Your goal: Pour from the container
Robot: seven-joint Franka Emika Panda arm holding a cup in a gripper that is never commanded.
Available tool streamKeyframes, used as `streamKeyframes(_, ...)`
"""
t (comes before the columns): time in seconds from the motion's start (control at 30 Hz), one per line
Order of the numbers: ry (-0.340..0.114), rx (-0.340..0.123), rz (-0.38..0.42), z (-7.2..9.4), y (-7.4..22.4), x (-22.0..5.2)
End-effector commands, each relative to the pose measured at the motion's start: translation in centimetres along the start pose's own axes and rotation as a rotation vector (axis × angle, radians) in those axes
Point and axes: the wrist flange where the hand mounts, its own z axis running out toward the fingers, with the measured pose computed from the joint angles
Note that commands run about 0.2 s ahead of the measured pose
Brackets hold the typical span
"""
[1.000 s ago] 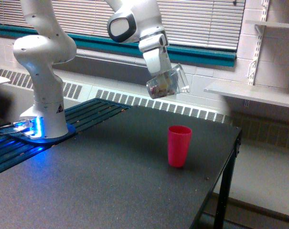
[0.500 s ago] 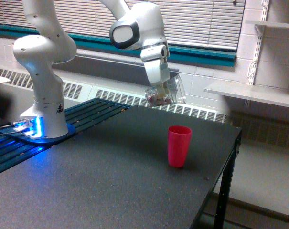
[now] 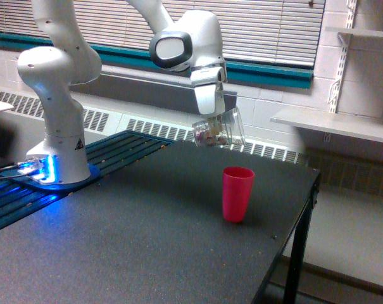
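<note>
The gripper (image 3: 211,124) hangs from the white arm (image 3: 188,44) with its jaws clenched on the container (image 3: 219,130), a clear cup held in the air and tilted far over, its mouth toward the exterior view's right and its base toward 9 o'clock. Small brownish and pale pieces lie heaped in the low, closed end of the cup. The red cup (image 3: 237,193) stands upright on the dark table (image 3: 134,247), at about 5 o'clock from the container and well apart from it, with open air between the two. At 9 o'clock from the red cup, far off, the arm's base (image 3: 57,149) sits on a slatted blue-lit platform (image 3: 26,190). Behind, at 12 o'clock, run window blinds (image 3: 267,28) and a radiator grille (image 3: 261,149); a pale shelf (image 3: 333,123) juts from the wall at 3 o'clock of the container
</note>
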Motion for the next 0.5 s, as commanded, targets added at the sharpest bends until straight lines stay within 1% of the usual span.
streamKeyframes(0.03, 0.003, -0.028, 0.081, 0.0, 0.8, 0.4)
streamKeyframes(0.17, -0.002, -0.049, 0.081, 0.2, 0.9, 0.3)
streamKeyframes(0.5, -0.025, -0.079, 0.056, 1.1, 0.3, -0.1)
